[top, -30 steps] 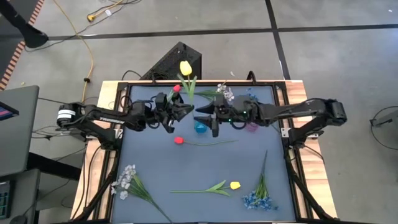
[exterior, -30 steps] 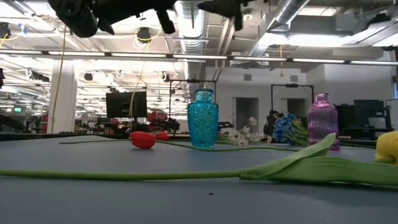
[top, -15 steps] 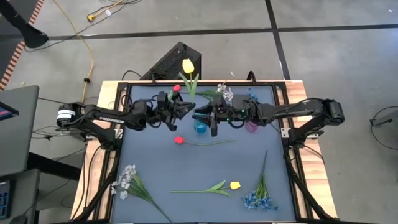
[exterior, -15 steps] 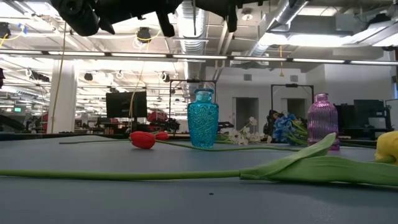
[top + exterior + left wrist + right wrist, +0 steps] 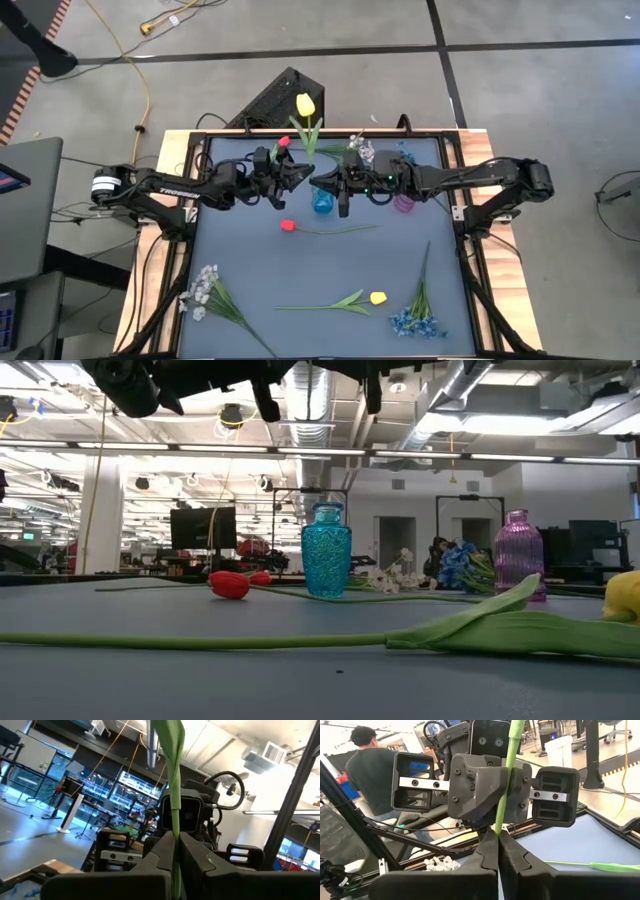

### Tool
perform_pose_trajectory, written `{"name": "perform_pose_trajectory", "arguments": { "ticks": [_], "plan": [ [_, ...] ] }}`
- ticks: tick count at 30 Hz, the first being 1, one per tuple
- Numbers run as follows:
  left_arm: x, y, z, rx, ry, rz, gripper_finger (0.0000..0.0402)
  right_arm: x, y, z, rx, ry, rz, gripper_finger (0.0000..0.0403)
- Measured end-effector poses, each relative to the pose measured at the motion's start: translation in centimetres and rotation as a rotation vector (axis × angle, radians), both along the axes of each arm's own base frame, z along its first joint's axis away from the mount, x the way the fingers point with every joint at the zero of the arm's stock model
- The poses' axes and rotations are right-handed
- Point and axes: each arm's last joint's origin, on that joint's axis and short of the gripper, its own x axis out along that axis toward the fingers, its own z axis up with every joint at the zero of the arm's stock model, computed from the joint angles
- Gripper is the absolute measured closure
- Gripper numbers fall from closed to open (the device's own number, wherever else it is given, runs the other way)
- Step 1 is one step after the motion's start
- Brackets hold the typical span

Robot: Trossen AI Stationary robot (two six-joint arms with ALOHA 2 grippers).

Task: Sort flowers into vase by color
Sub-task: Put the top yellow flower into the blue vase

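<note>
We see yellow tulip [image 5: 302, 105] upright above the counter [image 5: 250, 270] rear, stem pinched by both grippers, left gripper [image 5: 303, 178] fingers clenched, right gripper [image 5: 316, 181] fingers clenched (facing each other), over blue vase [image 5: 322, 204].

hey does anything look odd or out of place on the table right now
One thing: both the left gripper and right gripper are shut on the same yellow tulip, held upright above the table. Its bud sticks out past the table's far edge. The vases stand upright; other flowers lie flat.
</note>
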Motion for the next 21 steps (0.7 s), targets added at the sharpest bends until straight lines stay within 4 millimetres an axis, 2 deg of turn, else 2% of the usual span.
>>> {"name": "perform_pose_trajectory", "arguments": {
  "ticks": [6, 13, 21],
  "plan": [
    [0.1, 0.1, -0.3, -0.001, 0.036, -0.040, 0.0363, -0.9, 0.1, 0.3, 0.002, 0.055, 0.018, 0.0388],
    [0.5, 0.3, -1.4, -0.096, 0.149, -0.118, 0.0315, -2.3, -0.1, 0.6, 0.029, 0.136, 0.059, 0.0388],
    [0.5, 0.1, -1.4, -0.096, 0.146, -0.171, 0.0239, -2.3, 0.1, 0.1, 0.040, 0.176, 0.073, 0.0388]
  ]
}}
